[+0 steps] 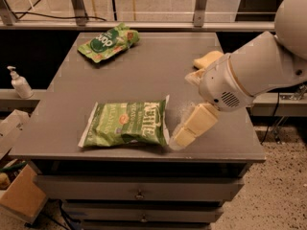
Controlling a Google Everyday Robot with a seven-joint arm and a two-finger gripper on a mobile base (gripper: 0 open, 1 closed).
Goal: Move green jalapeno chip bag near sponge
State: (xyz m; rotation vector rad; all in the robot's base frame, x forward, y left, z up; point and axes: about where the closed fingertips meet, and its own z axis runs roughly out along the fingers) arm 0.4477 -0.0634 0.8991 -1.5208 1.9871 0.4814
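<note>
Pincer, open, is sitting at the green jalapeno chip bag's 3 o'clock, sponge at 2.

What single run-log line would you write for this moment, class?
gripper: low, right of green jalapeno chip bag | bag: flat, table front | sponge: back right, partly behind arm | task: not done

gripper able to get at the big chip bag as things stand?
Probably yes. The gripper hangs low at the chip bag's right end, with nothing between them. The sponge and the small green pouch lie farther back on the table.
</note>
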